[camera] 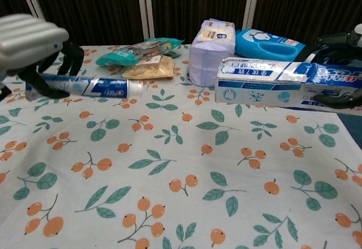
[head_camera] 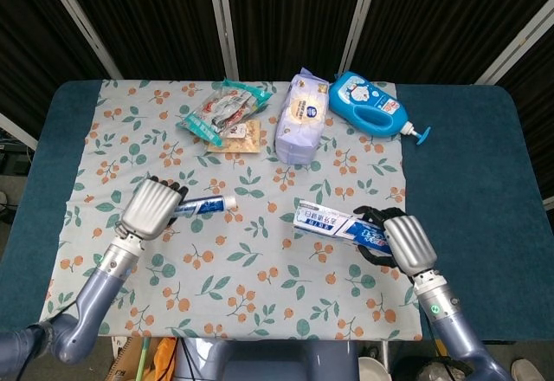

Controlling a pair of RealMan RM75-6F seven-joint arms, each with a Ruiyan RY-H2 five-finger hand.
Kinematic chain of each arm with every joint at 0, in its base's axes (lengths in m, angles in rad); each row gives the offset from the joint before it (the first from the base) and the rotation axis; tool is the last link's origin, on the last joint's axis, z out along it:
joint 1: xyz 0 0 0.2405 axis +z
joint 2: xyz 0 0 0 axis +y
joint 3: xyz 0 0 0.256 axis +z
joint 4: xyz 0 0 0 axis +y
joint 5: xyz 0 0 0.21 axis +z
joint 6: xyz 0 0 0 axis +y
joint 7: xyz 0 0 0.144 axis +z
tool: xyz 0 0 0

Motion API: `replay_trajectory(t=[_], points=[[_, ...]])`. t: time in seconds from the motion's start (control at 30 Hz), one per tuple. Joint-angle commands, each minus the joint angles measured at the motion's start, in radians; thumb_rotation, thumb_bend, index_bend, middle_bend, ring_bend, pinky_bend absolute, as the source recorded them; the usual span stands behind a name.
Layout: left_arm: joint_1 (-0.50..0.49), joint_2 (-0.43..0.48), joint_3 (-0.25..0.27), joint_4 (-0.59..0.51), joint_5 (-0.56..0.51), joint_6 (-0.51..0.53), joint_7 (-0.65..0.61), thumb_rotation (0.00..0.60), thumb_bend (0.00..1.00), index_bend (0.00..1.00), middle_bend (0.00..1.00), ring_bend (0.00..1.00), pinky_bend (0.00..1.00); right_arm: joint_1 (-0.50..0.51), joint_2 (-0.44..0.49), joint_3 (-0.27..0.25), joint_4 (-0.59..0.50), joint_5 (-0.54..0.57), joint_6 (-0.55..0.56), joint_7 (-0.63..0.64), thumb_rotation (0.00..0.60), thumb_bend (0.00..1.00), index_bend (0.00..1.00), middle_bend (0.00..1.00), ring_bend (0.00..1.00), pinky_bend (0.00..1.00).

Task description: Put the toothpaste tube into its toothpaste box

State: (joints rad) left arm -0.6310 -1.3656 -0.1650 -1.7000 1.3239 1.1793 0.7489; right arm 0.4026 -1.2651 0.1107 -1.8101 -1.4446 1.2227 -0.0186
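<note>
Toothpaste tube (camera: 90, 86) gripped within left hand (head_camera: 151, 208) fingers (camera: 72, 56), cap toward box (camera: 283, 85).

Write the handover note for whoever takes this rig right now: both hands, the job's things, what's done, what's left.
Left hand: grips the blue and white toothpaste tube by its tail end, lifted off the floral cloth, white cap pointing toward the box.
Right hand: holds the long blue and white toothpaste box off the cloth, roughly level, its near end facing the tube.
Done: both items picked up.
Left: bring the cap to the box end, which looks open but is hard to confirm, slide the tube in. A wide gap separates them.
</note>
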Motion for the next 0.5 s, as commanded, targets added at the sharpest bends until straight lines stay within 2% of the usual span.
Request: replay_trajectory(t=[0.03,0.13,0.23,0.5], points=[[-0.056,0.082,-0.048,-0.028,0.092,-0.009,-0.025,0.6,0.44,0.63,0.7,0.68,0.63,-0.002,-0.002,0.001,-0.003,0.0,0.004,0.002,0.6,0.32,0.3,0.46,0.43,0.33],[-0.088,0.133,-0.074,-0.032,0.163,-0.015,-0.087,0.6,0.44,0.63,0.7,0.68,0.63,-0.006,-0.003,0.004,-0.029,0.016,0.003,0.035,0.6,0.32,0.3,0.46,0.43,0.34],[-0.108,0.178,-0.088,-0.028,0.229,-0.009,-0.178,0.6,0.44,0.63,0.7,0.68,0.63,-0.013,0.011,0.018,-0.1,0.063,-0.014,0.127,0.6,0.32,0.3,0.46,0.43,0.33],[-0.119,0.213,-0.089,-0.02,0.294,0.016,-0.298,0.6,0.44,0.63,0.7,0.68,0.63,-0.03,0.056,0.052,-0.209,0.105,-0.007,0.254,0.6,0.32,0.3,0.46,0.43,0.33]])
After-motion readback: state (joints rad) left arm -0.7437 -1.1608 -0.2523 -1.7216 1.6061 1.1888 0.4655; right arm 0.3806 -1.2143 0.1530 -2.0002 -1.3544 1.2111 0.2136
